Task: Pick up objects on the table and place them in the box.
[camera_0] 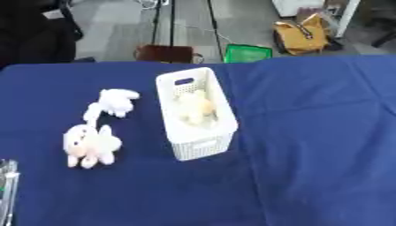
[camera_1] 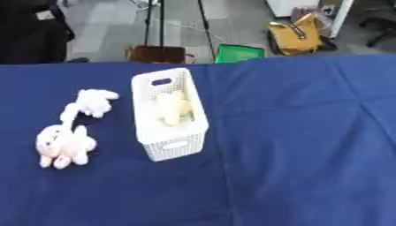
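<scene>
We see a white slatted box (camera_0: 196,115) standing near the middle of the bench (camera_0: 325,132), a pale yellowish soft thing (camera_0: 195,107) lying inside it, and two plush toys to its left: a small white one (camera_0: 113,102) and, nearer us, a pink-and-white one (camera_0: 89,145). Around them we find a dark blue cloth covering the bench; beyond its far edge lie grey floor, a green crate (camera_0: 247,53) and a yellow bag (camera_0: 302,36). At the lower left edge of the left eye view only a silvery sliver (camera_0: 6,190) shows, and we cannot tell whether it is a robot hand or how its fingers stand.
</scene>
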You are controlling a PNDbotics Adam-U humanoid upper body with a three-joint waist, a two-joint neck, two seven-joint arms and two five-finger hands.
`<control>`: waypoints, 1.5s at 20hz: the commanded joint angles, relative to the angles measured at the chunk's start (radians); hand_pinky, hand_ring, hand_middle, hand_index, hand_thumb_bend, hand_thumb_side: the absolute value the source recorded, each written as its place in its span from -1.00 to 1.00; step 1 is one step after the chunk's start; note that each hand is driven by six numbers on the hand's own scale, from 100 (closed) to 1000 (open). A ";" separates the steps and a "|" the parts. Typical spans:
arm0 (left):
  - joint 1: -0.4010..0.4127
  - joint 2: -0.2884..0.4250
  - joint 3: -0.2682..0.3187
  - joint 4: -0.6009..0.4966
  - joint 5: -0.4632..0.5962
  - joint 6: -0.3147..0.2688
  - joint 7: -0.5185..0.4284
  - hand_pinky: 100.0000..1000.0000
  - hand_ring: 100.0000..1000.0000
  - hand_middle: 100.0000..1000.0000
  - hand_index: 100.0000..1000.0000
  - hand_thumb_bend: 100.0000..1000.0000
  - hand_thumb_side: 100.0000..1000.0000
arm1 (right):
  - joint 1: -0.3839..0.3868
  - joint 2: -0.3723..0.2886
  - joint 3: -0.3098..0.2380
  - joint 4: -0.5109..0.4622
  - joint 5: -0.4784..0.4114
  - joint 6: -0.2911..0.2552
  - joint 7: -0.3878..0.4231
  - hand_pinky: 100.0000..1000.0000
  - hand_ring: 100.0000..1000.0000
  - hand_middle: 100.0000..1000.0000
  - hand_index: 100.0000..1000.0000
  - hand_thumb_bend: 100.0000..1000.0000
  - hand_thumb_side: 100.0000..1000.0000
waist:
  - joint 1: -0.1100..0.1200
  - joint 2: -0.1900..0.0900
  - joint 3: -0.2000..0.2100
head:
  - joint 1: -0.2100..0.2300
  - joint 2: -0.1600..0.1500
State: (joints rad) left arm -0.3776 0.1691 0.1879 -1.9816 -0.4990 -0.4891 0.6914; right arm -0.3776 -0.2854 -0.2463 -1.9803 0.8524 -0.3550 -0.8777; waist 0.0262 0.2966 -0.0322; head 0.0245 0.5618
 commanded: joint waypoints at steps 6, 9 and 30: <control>-0.006 0.048 0.009 -0.018 -0.015 -0.009 0.003 0.26 0.36 0.52 0.54 -1.00 0.09 | -0.007 -0.012 -0.001 -0.020 0.002 -0.026 -0.029 0.39 0.23 0.12 0.51 -1.00 0.77 | 0.001 -0.013 -0.001 | 0.001 0.001; 0.021 0.171 0.006 -0.018 -0.076 0.048 -0.080 0.41 0.54 0.70 0.77 -1.00 0.18 | -0.005 -0.015 0.001 -0.020 0.001 -0.026 -0.029 0.39 0.22 0.11 0.50 -1.00 0.76 | 0.009 -0.017 0.003 | 0.021 0.007; 0.073 0.849 -0.166 -0.018 -0.285 0.286 -0.804 0.56 0.74 0.80 1.00 -1.00 0.56 | 0.004 -0.020 0.026 -0.020 -0.008 -0.032 -0.024 0.39 0.23 0.12 0.49 -1.00 0.73 | 0.030 -0.057 0.008 | 0.059 0.043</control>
State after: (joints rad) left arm -0.2913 0.9558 0.0264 -1.9865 -0.7817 -0.1922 -0.0709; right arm -0.3684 -0.2856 -0.2214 -1.9803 0.8506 -0.3566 -0.8761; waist 0.0558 0.2583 -0.0245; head 0.0790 0.5975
